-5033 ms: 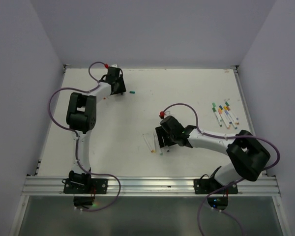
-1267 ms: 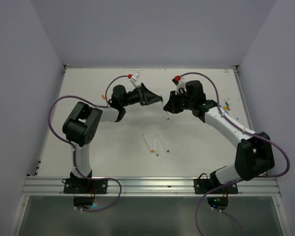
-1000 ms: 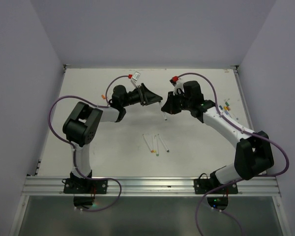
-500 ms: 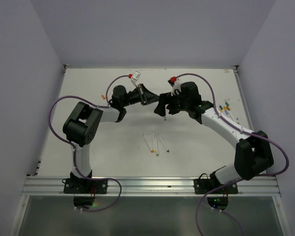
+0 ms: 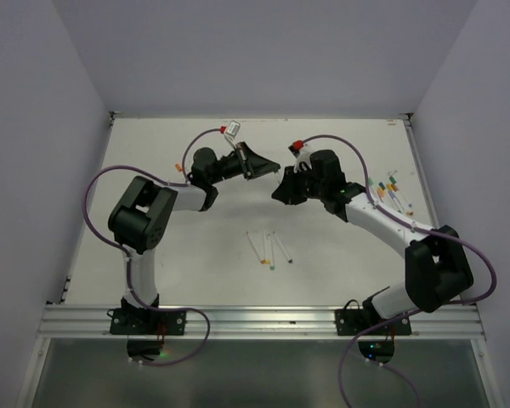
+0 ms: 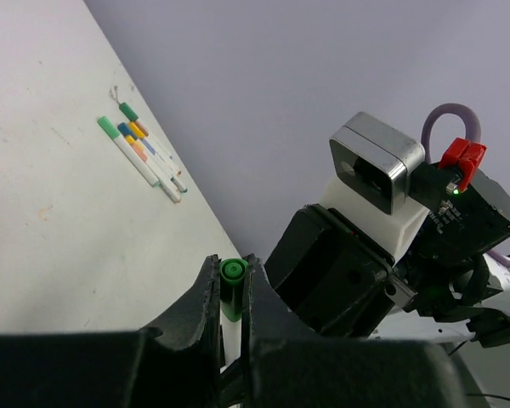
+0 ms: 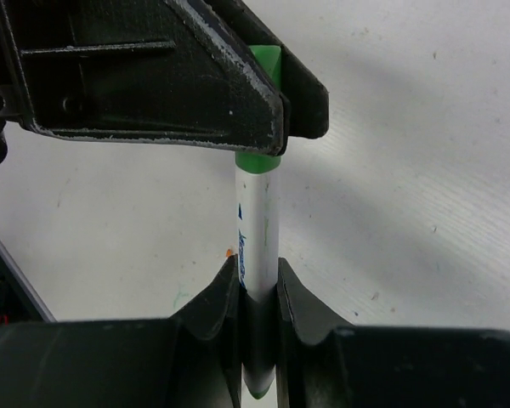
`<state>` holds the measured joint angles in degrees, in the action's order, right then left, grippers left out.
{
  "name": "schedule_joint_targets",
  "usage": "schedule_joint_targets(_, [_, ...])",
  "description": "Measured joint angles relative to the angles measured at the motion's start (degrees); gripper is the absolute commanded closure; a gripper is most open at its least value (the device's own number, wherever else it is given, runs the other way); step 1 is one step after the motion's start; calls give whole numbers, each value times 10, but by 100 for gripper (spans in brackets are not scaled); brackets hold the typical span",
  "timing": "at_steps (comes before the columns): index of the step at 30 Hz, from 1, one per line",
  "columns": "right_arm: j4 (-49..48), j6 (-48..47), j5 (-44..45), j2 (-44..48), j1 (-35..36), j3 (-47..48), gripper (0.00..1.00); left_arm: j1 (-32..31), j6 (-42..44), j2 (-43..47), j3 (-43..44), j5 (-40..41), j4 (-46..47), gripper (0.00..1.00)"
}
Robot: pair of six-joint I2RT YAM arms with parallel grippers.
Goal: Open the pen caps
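Above the middle of the white table, toward 12 o'clock, we see both arms meeting over one pen. The left gripper, on the pen's 9 o'clock side, has its jaws closed on the green cap. The right gripper, on the 3 o'clock side, has its jaws clamped on the white barrel of the same pen.

In the right wrist view the cap sits flush against the barrel. We judge this pull set up but not yet made: the cap is on, both grips are in place, and the parting stroke is to come.

At 6 o'clock from the grippers, four pens lie close together on the table. At this size we cannot tell whether they are already opened.

Near the table's edge at 3 o'clock lies a cluster of pens. The left wrist view shows coloured caps on them. By our reading, most of the work lies ahead.
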<state>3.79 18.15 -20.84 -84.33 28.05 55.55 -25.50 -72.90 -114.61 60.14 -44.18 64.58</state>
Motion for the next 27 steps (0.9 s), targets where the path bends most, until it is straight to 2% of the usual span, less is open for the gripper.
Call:
schedule_joint_targets(8, [-1, 3, 68, 20, 21, -16, 100, -6, 24, 12, 17, 21, -65, 100])
schedule_joint_targets(14, [-53, 31, 112, 51, 39, -66, 100, 7, 10, -9, 65, -17, -103, 100])
schedule_joint_targets(18, [5, 42, 96, 103, 69, -139, 100, 82, 21, -26, 132, 65, -146, 100])
schedule_joint_targets(21, [42, 50, 95, 116, 77, -152, 100, 136, 29, -26, 152, 96, -161, 100])
schedule_joint_targets(25, [101, 40, 134, 118, 75, -133, 100, 148, 112, -27, 204, 124, -297, 100])
schedule_joint_targets(27, [149, 25, 162, 95, 75, -97, 100, 134, 177, -26, 237, 162, -406, 100])
